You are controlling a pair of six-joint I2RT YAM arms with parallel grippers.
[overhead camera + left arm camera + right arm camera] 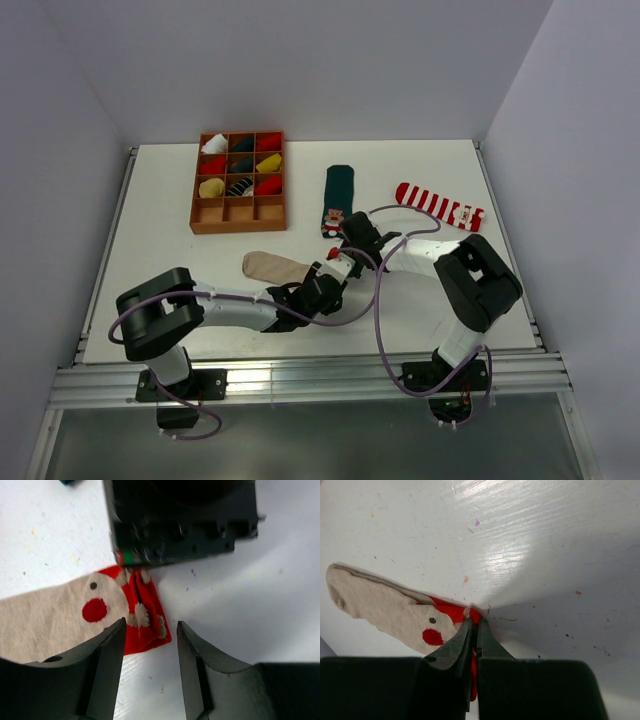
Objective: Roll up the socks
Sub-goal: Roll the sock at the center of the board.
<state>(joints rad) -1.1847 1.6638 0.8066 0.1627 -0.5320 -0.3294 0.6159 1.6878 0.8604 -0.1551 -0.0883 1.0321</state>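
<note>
The beige sock (272, 266) with the red toe and face lies flat at mid-table. In the right wrist view my right gripper (475, 624) is shut on the sock's red toe (451, 611), and the beige leg (375, 605) stretches away to the left. My left gripper (150, 630) is open just short of the same toe (145, 615), whose red corner lies between the fingertips without touching them. The right gripper's black body (180, 520) is just beyond the toe. The dark green sock (337, 198) and the red-and-white striped sock (440, 206) lie flat farther back.
A brown compartment box (197, 190) holding rolled bundles in red, yellow, white and dark stands at the back left. Both arms meet in the middle, their purple cables looping over the near part of the table. Raised rails run along the table's edges.
</note>
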